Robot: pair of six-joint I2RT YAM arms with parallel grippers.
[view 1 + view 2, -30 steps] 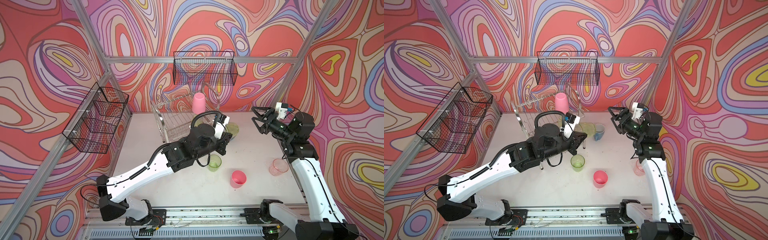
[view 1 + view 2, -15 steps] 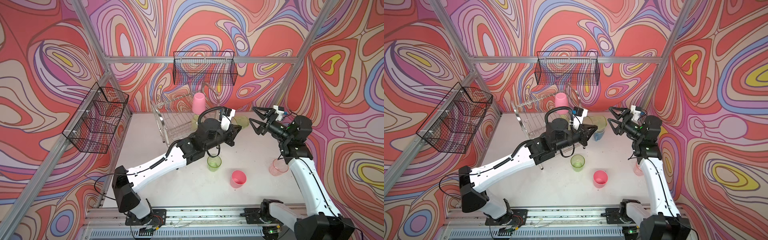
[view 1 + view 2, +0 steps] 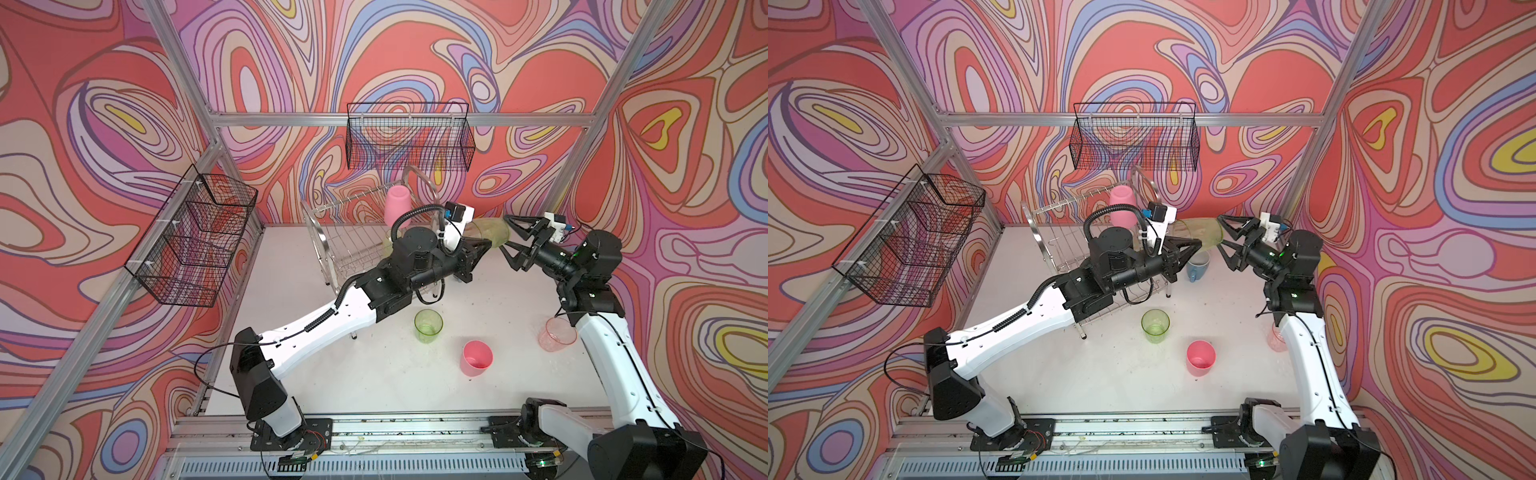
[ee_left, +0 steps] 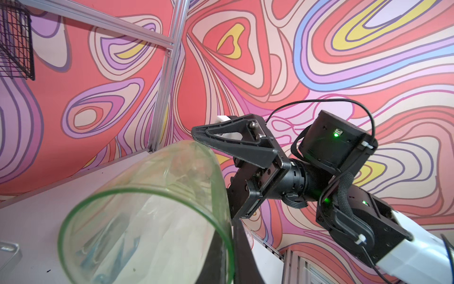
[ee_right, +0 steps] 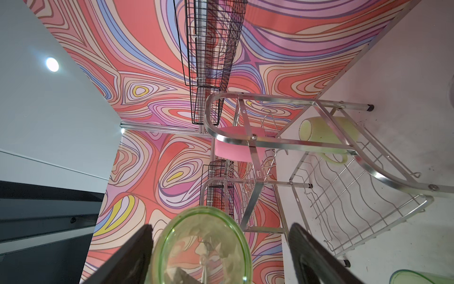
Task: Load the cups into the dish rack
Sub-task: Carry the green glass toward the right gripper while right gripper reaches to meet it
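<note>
Left gripper (image 3: 482, 247) pinches the clear green cup (image 3: 493, 234) by its rim, cup lying sideways. Right gripper (image 3: 503, 233) gapes wide around its base.

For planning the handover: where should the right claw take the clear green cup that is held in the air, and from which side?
The green cup lies sideways in the air, and the left claw pinches its wall at the mouth. So I would take the closed bottom end, which is free, coming along the cup's length from the side opposite that claw.
</note>
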